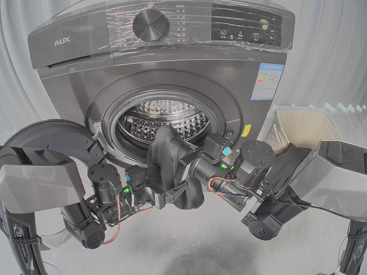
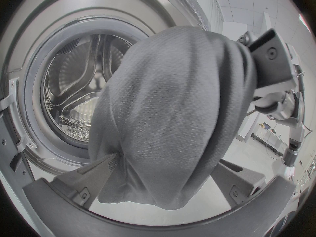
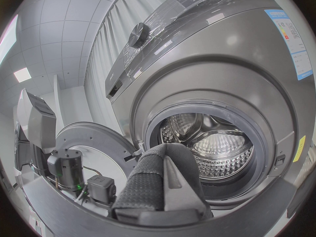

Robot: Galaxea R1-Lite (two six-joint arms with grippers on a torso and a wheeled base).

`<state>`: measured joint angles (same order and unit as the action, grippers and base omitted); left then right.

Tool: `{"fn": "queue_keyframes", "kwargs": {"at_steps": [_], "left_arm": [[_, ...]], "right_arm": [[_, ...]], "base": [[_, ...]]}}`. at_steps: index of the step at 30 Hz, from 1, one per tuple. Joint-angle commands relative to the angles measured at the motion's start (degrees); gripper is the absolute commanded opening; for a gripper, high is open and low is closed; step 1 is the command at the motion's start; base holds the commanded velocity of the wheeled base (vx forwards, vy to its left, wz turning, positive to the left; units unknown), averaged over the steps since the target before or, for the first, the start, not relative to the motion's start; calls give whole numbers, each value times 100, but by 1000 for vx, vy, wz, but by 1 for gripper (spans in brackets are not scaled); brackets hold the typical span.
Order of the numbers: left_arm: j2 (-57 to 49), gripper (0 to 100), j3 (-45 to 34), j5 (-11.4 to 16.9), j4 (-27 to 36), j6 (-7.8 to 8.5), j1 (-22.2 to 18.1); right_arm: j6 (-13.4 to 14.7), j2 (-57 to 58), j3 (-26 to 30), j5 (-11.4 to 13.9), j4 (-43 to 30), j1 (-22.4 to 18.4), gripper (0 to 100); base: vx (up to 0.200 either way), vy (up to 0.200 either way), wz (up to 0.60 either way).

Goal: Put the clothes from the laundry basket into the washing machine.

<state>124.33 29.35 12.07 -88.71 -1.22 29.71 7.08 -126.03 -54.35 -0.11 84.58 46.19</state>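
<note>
Standing open at the lower left of the head view, the round door (image 1: 57,138) of the washing machine (image 1: 172,71) hung beside the port. Just right of it, low in the frame, the left gripper (image 1: 170,193) sat under a dark garment (image 1: 166,161). In the left wrist view its fingers (image 2: 95,178) were spread wide on either side of the hanging cloth (image 2: 171,116). One fingertip touched the fabric, but the gripper (image 2: 168,162) was not clamped on it.

The garment hung in the centre of the head view, in front of the lower rim of the port. Its top reached the mouth of the steel drum (image 1: 168,115), while the bulk drooped outside the machine. At the upper centre a round dial (image 1: 150,25) sat on the control panel.

Right of the garment, the right gripper (image 1: 177,159) came in from the side. The right wrist view showed it (image 3: 163,163) pinched tight on a fold of the cloth (image 3: 177,152), with the drum (image 3: 217,148) just beyond.

At the middle right of the head view the cream laundry basket (image 1: 306,109) stood tilted beside the machine's lower corner, well apart from the garment.
</note>
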Motion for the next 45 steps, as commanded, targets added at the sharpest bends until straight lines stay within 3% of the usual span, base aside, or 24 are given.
{"fn": "queue_keyframes", "kwargs": {"at_steps": [1,8,16,17,23,29,36,43,44,45], "left_arm": [[337,100,308,-91,3,-1,-132],[733,100,747,-126,3,-1,-220],[891,100,1143,-398,3,-10,-246],[891,0,1151,-398,3,-10,-255],[821,0,1222,-398,-15,-71,-308],[548,0,1134,-398,-15,-124,-413],[47,0,897,-460,-15,-344,-475],[-401,0,536,-442,-15,-370,-413],[-454,0,475,-442,-15,-370,-404],[-506,0,440,-442,-15,-370,-404]], "right_arm": [[21,78,117,-33,6,83,0],[30,219,258,-68,15,153,0],[74,245,416,-68,68,153,0],[74,263,434,-68,68,153,0],[74,298,574,-68,68,110,0],[92,439,1128,-68,94,-57,0],[83,430,1761,-86,85,-295,0],[65,403,1866,-77,68,-312,0],[65,403,1875,-77,59,-304,100],[65,403,1875,-77,59,-295,100]], "base": [[0,0,0],[0,0,0],[0,0,0],[0,0,0],[0,0,0],[0,0,0],[0,0,0],[0,0,0],[0,0,0],[0,0,0]]}}
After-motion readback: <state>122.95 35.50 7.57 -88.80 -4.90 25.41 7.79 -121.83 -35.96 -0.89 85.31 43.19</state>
